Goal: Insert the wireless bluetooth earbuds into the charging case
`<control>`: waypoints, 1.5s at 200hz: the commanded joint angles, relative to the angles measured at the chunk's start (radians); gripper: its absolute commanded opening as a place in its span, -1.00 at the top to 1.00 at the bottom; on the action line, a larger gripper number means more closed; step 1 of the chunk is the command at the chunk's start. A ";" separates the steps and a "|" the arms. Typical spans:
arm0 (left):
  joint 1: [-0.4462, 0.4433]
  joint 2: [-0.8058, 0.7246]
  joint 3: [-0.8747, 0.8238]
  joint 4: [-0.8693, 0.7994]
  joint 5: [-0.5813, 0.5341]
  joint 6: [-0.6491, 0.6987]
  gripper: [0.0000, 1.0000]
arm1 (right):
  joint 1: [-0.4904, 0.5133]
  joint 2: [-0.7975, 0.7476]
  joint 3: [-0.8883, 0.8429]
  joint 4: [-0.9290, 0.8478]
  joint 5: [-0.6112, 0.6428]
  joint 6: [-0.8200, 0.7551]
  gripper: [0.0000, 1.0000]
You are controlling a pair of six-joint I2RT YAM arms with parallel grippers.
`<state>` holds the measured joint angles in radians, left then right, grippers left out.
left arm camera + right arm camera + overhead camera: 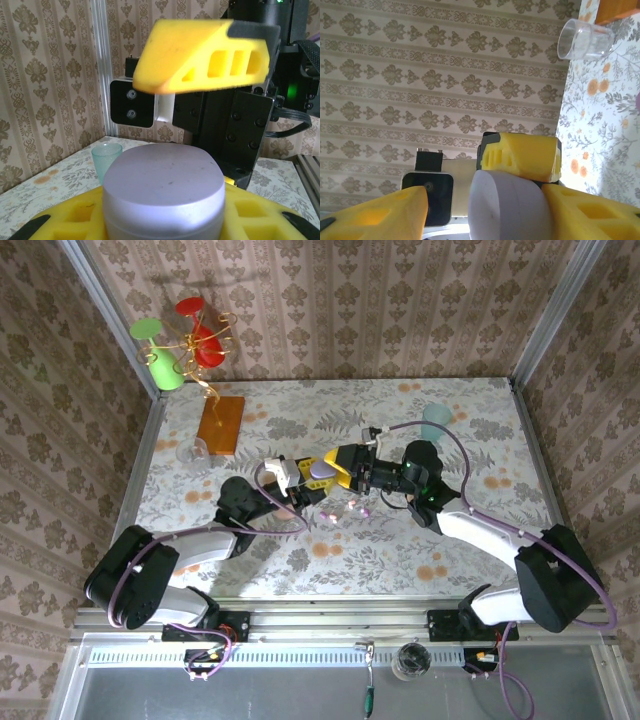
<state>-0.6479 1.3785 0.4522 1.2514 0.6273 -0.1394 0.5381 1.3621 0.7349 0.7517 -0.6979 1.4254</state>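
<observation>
My left gripper (312, 476) is shut on a lilac pebble-shaped charging case (320, 471), held above the table's middle with its lid closed. In the left wrist view the case (164, 192) sits between my yellow fingers (260, 217). My right gripper (345, 468) meets it from the right, and one of its fingers (205, 57) hangs over the case. In the right wrist view the case (507, 207) lies between the open right fingers (375, 212), with a gap on the left side. Tiny pink and purple earbuds (328, 515) (357, 508) lie on the tablecloth just in front.
A teal cup (436, 422) (106, 157) stands at the back right. A clear glass (190, 452) (584, 40) and a wooden block (221, 424) are at the back left. A wire stand with green and red cups (185, 345) rises behind them. Patterned walls enclose the table.
</observation>
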 commanded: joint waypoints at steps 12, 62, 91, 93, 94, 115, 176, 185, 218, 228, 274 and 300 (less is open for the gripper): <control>-0.007 -0.019 0.010 0.036 -0.039 0.026 0.54 | 0.005 -0.009 -0.020 0.070 -0.026 0.040 0.15; -0.008 -0.015 0.000 0.036 -0.051 0.040 0.52 | -0.003 -0.037 -0.029 0.028 -0.004 0.017 0.62; -0.009 -0.019 -0.009 0.034 -0.071 0.062 0.03 | -0.019 -0.045 -0.033 0.007 0.013 -0.003 0.59; -0.007 -0.020 -0.011 0.033 -0.074 0.065 -0.04 | -0.021 -0.047 -0.033 0.003 0.017 -0.006 0.59; -0.007 -0.020 -0.012 0.033 -0.076 0.066 -0.08 | -0.023 -0.047 -0.034 0.002 0.019 -0.007 0.59; 0.006 -0.037 -0.033 0.007 -0.081 0.088 -0.56 | -0.060 -0.076 -0.061 -0.048 0.060 -0.052 0.57; -0.005 -0.199 -0.057 -0.421 -0.160 0.273 -0.99 | -0.288 -0.233 -0.213 -0.435 0.293 -0.204 0.52; -0.010 -0.212 -0.049 -0.474 -0.173 0.292 -1.00 | -0.327 -0.250 -0.241 -0.467 0.319 -0.220 0.52; -0.028 -0.214 -0.022 -0.564 -0.202 0.318 -1.00 | -0.449 -0.279 -0.301 -0.551 0.392 -0.287 0.52; -0.029 -0.207 -0.016 -0.568 -0.207 0.316 -1.00 | -0.470 -0.271 -0.296 -0.589 0.415 -0.327 0.52; -0.030 -0.196 0.011 -0.621 -0.235 0.328 -1.00 | -0.523 -0.141 -0.298 -0.597 0.454 -0.415 0.52; -0.030 -0.179 0.026 -0.636 -0.240 0.333 -1.00 | -0.528 -0.061 -0.314 -0.548 0.456 -0.408 0.50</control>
<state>-0.6739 1.1828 0.4347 0.6540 0.4049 0.1631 0.0162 1.2469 0.4385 0.1768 -0.2790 1.0523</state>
